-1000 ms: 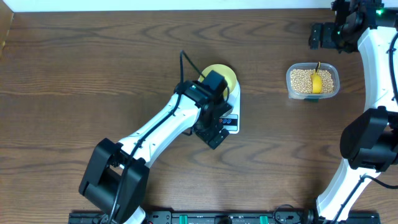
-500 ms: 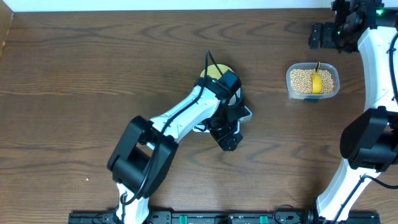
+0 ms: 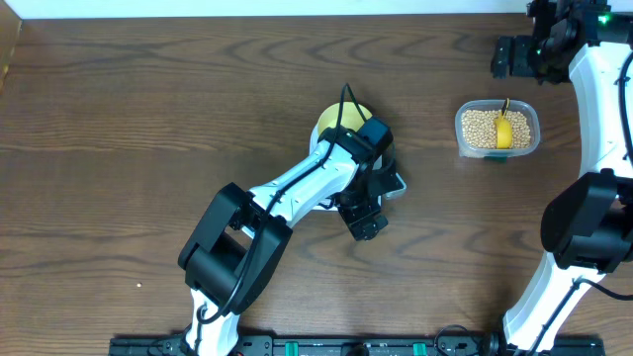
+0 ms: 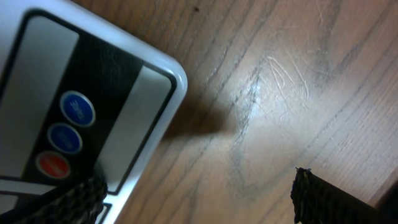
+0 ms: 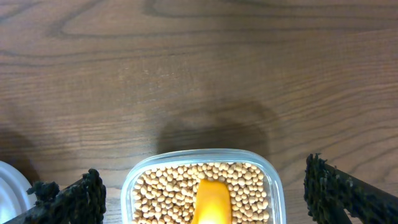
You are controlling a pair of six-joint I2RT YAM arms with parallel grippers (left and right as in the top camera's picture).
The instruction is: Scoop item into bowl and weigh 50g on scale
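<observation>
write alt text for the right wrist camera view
A clear tub full of tan beans, with a yellow scoop lying in them, sits at the bottom centre on a wooden table. The right gripper is open, its black fingers at the lower corners, holding nothing.

The left end effector [image 3: 364, 222] has swung right, past the scale [image 4: 43, 68] corner.

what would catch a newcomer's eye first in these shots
The left arm sprawls across the middle of the table, its open claw close above the wood at the button corner of the white scale. The pale yellow bowl peeks out behind it. Far right, a clear tub of tan beans holds a bright yellow scoop.
</observation>
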